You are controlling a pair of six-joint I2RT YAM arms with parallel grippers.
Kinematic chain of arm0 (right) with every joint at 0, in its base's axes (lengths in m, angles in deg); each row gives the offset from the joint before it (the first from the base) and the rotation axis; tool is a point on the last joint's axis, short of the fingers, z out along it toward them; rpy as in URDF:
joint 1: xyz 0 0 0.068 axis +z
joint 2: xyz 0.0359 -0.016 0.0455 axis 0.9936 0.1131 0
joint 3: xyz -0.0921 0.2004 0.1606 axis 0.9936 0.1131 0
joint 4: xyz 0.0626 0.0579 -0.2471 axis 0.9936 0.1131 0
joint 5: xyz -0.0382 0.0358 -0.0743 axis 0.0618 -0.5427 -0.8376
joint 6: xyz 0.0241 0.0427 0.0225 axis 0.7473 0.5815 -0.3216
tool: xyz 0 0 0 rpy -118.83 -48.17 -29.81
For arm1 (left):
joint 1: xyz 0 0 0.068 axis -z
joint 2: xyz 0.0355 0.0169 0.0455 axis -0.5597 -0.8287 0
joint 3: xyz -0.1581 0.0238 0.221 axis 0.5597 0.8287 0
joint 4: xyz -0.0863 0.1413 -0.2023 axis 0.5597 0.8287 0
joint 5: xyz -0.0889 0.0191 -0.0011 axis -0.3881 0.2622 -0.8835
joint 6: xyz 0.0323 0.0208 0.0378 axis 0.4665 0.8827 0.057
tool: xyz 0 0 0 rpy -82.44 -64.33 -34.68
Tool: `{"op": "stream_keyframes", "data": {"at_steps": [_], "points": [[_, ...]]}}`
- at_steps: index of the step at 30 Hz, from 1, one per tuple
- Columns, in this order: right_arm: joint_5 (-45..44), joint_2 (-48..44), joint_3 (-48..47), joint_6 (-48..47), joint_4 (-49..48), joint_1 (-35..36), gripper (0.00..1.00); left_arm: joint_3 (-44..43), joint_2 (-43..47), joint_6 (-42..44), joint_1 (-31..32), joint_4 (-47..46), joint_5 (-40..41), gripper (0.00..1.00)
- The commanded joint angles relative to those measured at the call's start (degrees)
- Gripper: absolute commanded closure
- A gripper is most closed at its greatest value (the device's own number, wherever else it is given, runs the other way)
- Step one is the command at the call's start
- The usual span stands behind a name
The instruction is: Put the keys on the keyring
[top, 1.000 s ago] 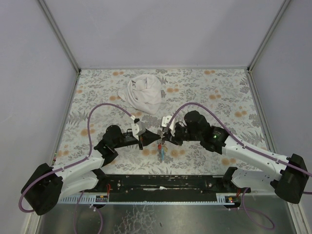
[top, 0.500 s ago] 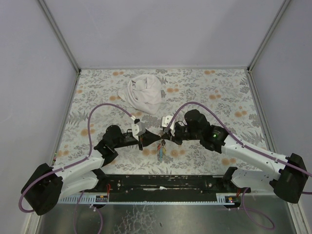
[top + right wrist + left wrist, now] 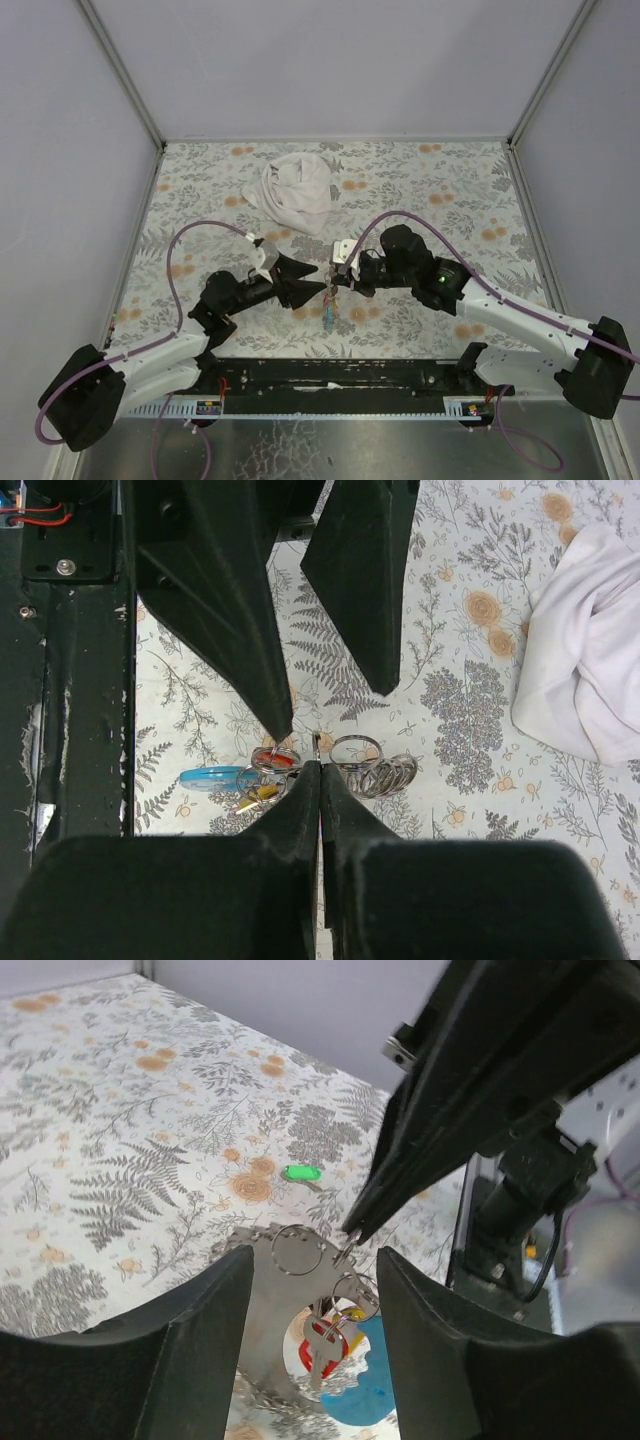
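Observation:
My right gripper (image 3: 318, 767) is shut, pinching a thin metal ring of the keyring (image 3: 298, 1252) at its tips. The bunch hangs well above the table. Under it dangle a red-headed key (image 3: 325, 1348), a yellow-headed key (image 3: 255, 798) and the light-blue piece (image 3: 212, 777). My left gripper (image 3: 314, 1257) stands open around the hanging bunch, one finger on each side, touching nothing. In the top view the two grippers meet tip to tip near the table's front middle (image 3: 328, 284). A green-headed key (image 3: 300, 1172) lies loose on the table beyond the bunch.
A crumpled white cloth (image 3: 295, 192) lies at the back middle of the flowered table (image 3: 450, 190). Grey walls close off the left, right and back sides. The black base rail (image 3: 340, 375) runs along the near edge.
The left gripper has opened and drawn its fingers slightly back from the bunch. The right gripper has closed fully on the ring and holds the bunch alone.

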Motion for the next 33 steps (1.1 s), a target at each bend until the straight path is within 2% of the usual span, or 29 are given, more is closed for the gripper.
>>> {"op": "stream_keyframes", "data": {"at_steps": [1, 6, 9, 11, 14, 22, 33], "points": [[2.0, -2.6, -0.6, -1.6, -2.9, -0.3, 1.0, 4.1, 2.7, -15.7, -1.1, -8.4, 8.4, 0.46], [2.8, -3.2, -0.3, -2.2, -3.2, -0.3, 1.0, 5.4, 4.6, -29.3, -3.6, -7.0, 10.6, 0.42], [3.7, -3.2, -0.2, -2.9, -3.1, -0.3, 1.0, 5.4, 2.5, -36.4, -5.4, -9.1, 8.9, 0.43], [4.2, -3.1, -0.2, -3.1, -3.4, -0.3, 1.0, 5.1, -0.3, -40.7, -6.0, -13.3, 6.3, 0.47], [4.6, -2.7, -0.1, -3.4, -3.7, -0.3, 1.0, 4.1, -5.9, -44.9, -6.3, -17.2, 3.0, 0.64], [4.9, -2.7, 0.3, -3.5, -4.0, -0.3, 1.0, 4.9, -12.2, -49.8, -6.7, -23.5, -0.3, 0.66], [5.0, -3.1, 0.8, -3.2, -5.0, -0.3, 1.0, 4.7, -13.1, -48.5, -6.7, -19.7, -1.3, 0.63]]}}
